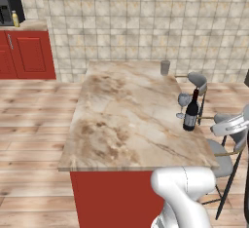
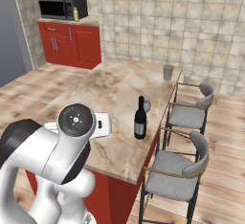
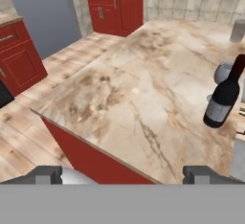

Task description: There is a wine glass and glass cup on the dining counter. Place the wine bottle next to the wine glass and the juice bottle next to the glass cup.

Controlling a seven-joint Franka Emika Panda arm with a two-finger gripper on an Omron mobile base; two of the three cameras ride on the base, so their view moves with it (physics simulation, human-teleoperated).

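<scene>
I'm looking out over the dining counter (image 1: 126, 120), a big island with a beige-brown marbled top and a red cabinet base, set on a pale wood-plank floor (image 1: 34, 110). My gripper (image 3: 122, 173) hangs above the near corner of that top, its two dark fingertips (image 3: 45, 174) set wide apart with nothing between them, so the jaws are released.

The wine bottle (image 1: 191, 111) stands upright near the right edge of the counter, dark glass with a pale grey label. The wine glass (image 1: 184, 101) is just beside it on the far side; from the right base view the glass (image 2: 147, 106) peeks out from behind the bottle (image 2: 140, 118), and whether they touch I cannot tell. Farther along that same edge, at the far right corner, sits the glass cup (image 1: 165, 67), well apart from the bottle.

Two grey-seated bar stools (image 2: 179, 168) line the right side of the island. Beyond it runs a tiled wall (image 1: 146, 17) in beige squares. Far off to the left, red cabinets (image 2: 72, 43) carry another counter with a black microwave (image 2: 61, 6), and the juice bottle (image 2: 75, 14), small and yellow, stands just to the right of it, well away from the island.
</scene>
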